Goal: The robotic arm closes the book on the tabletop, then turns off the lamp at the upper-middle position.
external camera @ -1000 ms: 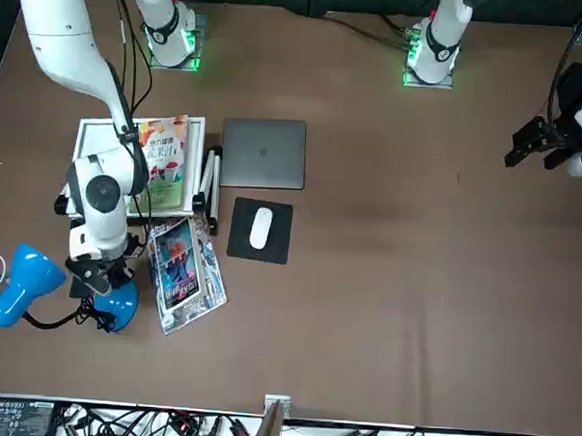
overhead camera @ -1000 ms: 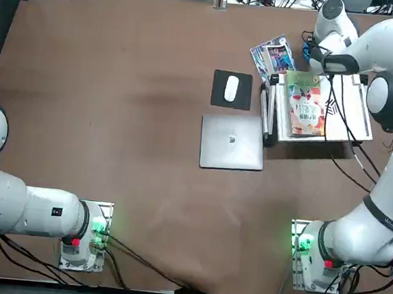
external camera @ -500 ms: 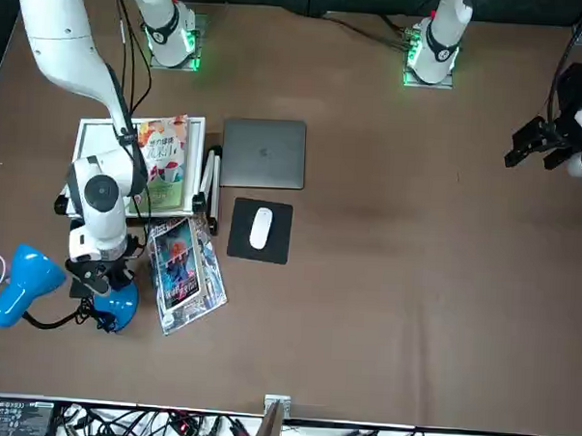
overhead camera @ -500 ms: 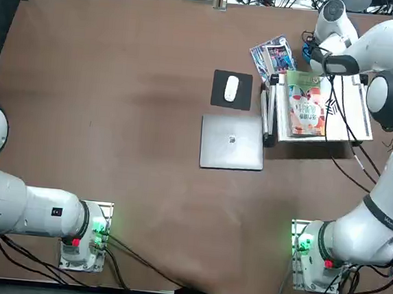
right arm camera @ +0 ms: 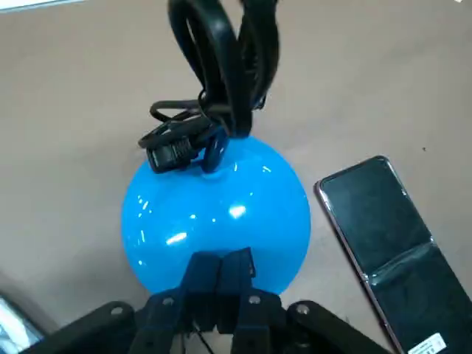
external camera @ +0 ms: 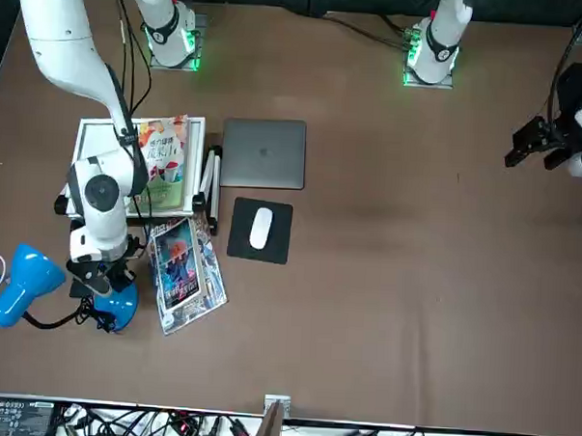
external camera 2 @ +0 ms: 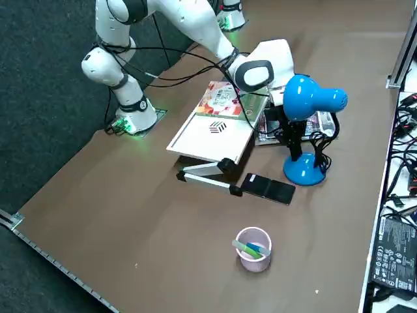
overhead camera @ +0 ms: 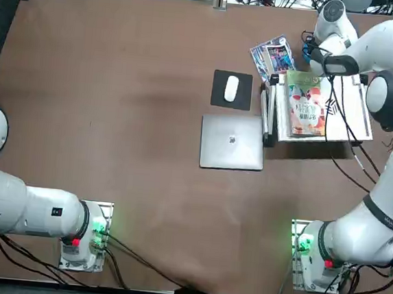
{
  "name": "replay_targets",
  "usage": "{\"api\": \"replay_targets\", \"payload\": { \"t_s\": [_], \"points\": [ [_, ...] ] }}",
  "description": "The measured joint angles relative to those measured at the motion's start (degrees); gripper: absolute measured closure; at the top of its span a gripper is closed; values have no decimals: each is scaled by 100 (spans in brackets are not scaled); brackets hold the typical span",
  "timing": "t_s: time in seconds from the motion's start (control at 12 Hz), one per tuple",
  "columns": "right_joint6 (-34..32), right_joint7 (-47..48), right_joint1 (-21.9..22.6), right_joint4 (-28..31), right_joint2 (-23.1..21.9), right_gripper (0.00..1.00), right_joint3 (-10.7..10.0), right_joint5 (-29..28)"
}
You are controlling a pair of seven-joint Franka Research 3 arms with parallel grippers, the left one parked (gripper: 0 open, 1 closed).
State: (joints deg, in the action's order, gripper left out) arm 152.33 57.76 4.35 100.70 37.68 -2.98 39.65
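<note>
1. Right end effector [right arm camera: 220, 259]: fingers together, nothing between; front view, lower left.
2. Blue desk lamp [external camera 2: 303, 169], right side view's upper right: its round base lies directly beyond the fingertips; contact unclear.
3. One lamp; two books [overhead camera: 306, 105], closed, upper right overhead; one laptop [overhead camera: 232, 142]; one mouse [overhead camera: 231, 89].
</note>
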Motion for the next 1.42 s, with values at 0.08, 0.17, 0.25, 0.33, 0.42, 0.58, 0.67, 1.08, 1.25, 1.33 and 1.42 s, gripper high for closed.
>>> {"api": "replay_targets", "payload": {
  "t_s": [0.08, 0.17, 0.25, 0.33, 0.42, 0.58, 0.67, 1.08, 1.25, 1.33, 1.42],
  "points": [
    [5, 0, 0, 0, 18, 99, 0, 0],
    [6, 0, 0, -1, 25, 99, 0, 0],
    [12, 0, 0, -1, 28, 99, 0, 0],
    [15, 0, -1, -1, 29, 99, 0, 0],
    [23, 0, -4, 0, 29, 99, 0, 0],
    [35, 0, -9, 1, 29, 99, 0, 0],
    [38, 0, -10, 2, 29, 99, 0, 0],
    [47, 15, -12, 7, 29, 99, 0, 0],
    [51, 39, -13, 11, 28, 99, 0, 0],
    [52, 45, -13, 12, 28, 99, 0, 0],
    [52, 60, -13, 12, 28, 99, 0, 0]
  ]
}}
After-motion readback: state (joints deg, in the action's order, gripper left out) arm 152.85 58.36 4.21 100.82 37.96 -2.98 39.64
